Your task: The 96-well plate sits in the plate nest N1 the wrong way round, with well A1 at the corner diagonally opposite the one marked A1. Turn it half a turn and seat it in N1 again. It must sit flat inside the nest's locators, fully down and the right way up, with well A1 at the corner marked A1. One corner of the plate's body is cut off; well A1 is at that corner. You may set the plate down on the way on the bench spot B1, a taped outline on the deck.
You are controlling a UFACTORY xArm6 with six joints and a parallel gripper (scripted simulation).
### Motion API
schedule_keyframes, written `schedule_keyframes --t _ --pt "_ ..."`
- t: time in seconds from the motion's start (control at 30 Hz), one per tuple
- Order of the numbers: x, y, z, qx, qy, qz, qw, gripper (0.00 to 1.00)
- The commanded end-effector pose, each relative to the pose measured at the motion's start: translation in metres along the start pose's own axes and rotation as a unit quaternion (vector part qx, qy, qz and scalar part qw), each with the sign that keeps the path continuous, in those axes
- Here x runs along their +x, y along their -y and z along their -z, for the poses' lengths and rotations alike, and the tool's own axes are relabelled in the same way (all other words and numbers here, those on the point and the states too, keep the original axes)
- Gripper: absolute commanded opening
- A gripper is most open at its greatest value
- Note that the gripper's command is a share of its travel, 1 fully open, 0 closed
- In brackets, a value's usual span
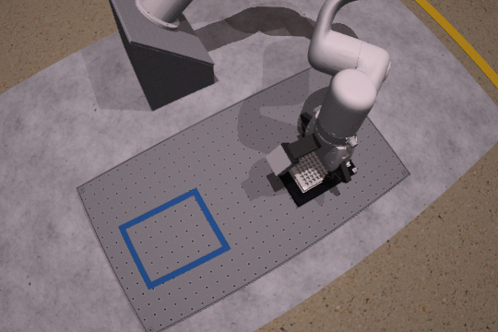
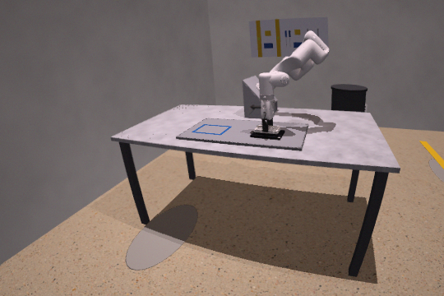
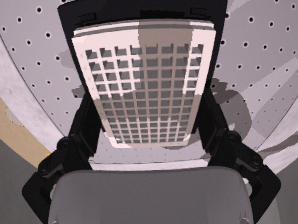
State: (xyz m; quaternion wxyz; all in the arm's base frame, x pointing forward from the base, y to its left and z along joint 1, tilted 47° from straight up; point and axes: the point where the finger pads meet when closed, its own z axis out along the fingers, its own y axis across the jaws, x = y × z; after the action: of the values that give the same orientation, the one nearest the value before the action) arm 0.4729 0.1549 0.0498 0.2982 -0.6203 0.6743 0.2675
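Observation:
The white 96-well plate (image 1: 308, 173) lies within the black plate nest N1 (image 1: 314, 188) on the right part of the perforated deck. In the wrist view the plate (image 3: 145, 86) fills the middle, with the nest's black rim (image 3: 143, 4) beyond it. My gripper (image 3: 147, 102) stands straight over the plate, its two black fingers pressed against the plate's long sides, shut on it. I cannot tell whether the plate rests fully down or hangs slightly above the nest. The arm hides part of the plate and nest in the top and exterior views (image 2: 267, 130). The cut corner is not discernible.
The blue taped outline B1 (image 1: 172, 237) lies on the left part of the deck, also seen in the exterior view (image 2: 211, 129). The arm's dark wedge-shaped base (image 1: 157, 56) stands behind the deck. A black bin (image 2: 349, 97) stands beyond the table.

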Motion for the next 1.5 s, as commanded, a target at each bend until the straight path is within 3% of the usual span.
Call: schedule_keyframes --t 0.0,1.47 --pt "-0.0002 0.0011 0.0008 0.001 0.0 0.0 1.0 0.0" --pt "-0.0002 0.0011 -0.0058 0.001 0.0 0.0 1.0 0.0"
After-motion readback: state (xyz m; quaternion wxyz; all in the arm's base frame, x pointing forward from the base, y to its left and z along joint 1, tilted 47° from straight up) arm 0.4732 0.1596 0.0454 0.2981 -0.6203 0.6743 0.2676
